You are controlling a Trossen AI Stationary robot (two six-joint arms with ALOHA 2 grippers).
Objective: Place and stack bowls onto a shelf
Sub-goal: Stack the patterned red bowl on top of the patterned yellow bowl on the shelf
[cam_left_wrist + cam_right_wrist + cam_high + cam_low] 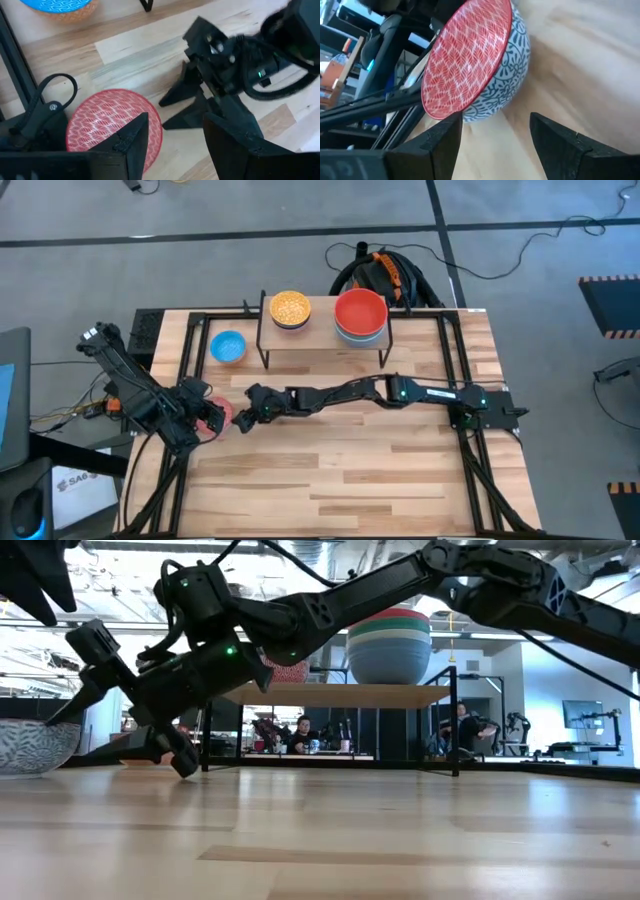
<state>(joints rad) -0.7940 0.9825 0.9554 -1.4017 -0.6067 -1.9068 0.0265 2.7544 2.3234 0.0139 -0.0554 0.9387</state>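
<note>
Wooden counter point(340, 470) with black frame rails, grey floor around it. Shelf point(322, 340) at the far middle: yellow bowl point(289, 308) on its left part, stack of bowls point(360, 317) with a red one on top on its right part. Light blue bowl point(228, 347) on the counter just left of the shelf. Red-patterned bowl point(114, 125) at the left, on the counter below the open left end effector point(208, 415). Right end effector point(252, 406) beside that bowl, fingers spread, holding nothing.

Red-lined patterned bowl point(470, 65) beyond spread end effector point(495, 137) fingers.
</note>
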